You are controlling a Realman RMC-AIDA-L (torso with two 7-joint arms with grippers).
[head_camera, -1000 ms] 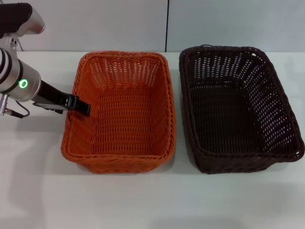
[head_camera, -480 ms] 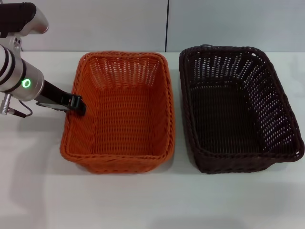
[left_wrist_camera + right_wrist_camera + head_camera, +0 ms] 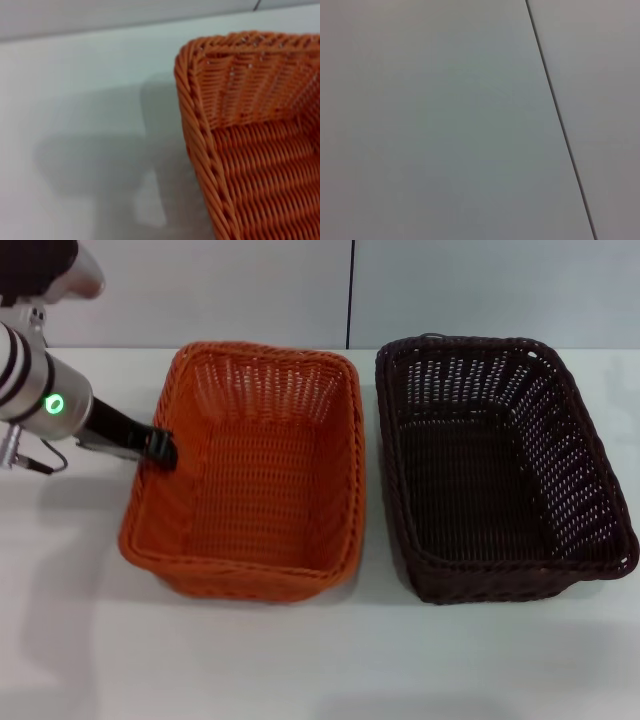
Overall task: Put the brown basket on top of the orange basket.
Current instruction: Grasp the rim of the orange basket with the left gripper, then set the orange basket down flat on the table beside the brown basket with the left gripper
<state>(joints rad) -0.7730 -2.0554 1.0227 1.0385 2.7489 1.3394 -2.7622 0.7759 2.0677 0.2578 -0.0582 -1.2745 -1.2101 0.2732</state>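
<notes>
Left claw (image 3: 160, 447) pinches the orange basket (image 3: 250, 540) rim (tilted up), beside the brown basket (image 3: 500, 540)

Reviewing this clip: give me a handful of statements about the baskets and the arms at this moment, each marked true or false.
1. The left gripper is at the left rim of the orange basket. True.
2. The brown basket sits on top of the orange basket. False: the two stand side by side on the table, the brown one to the robot's right.
3. Both baskets are empty. True.
4. The right gripper is holding the brown basket. False: no right arm shows in the head view, and nothing touches that basket.
5. The orange basket lies upside down. False: its opening faces up.
</notes>
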